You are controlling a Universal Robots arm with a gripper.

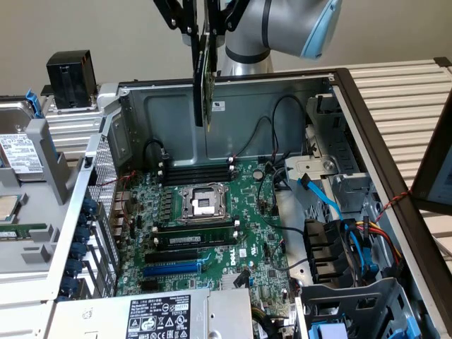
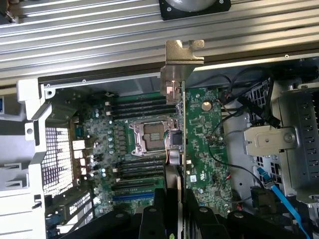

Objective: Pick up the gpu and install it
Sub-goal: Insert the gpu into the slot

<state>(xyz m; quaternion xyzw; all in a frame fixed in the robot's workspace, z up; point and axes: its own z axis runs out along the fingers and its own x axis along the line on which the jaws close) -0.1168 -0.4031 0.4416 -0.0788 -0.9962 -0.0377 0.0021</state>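
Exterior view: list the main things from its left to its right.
black block → gpu → coin battery → blue cable

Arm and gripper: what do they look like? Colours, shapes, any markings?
The arm is smooth silver-grey metal with rounded tubular joints, and one joint ends in a light-blue cap. The gripper is matte black, built from angular linkage bars that run into two chunky fingers. I can't make out any markings on either.
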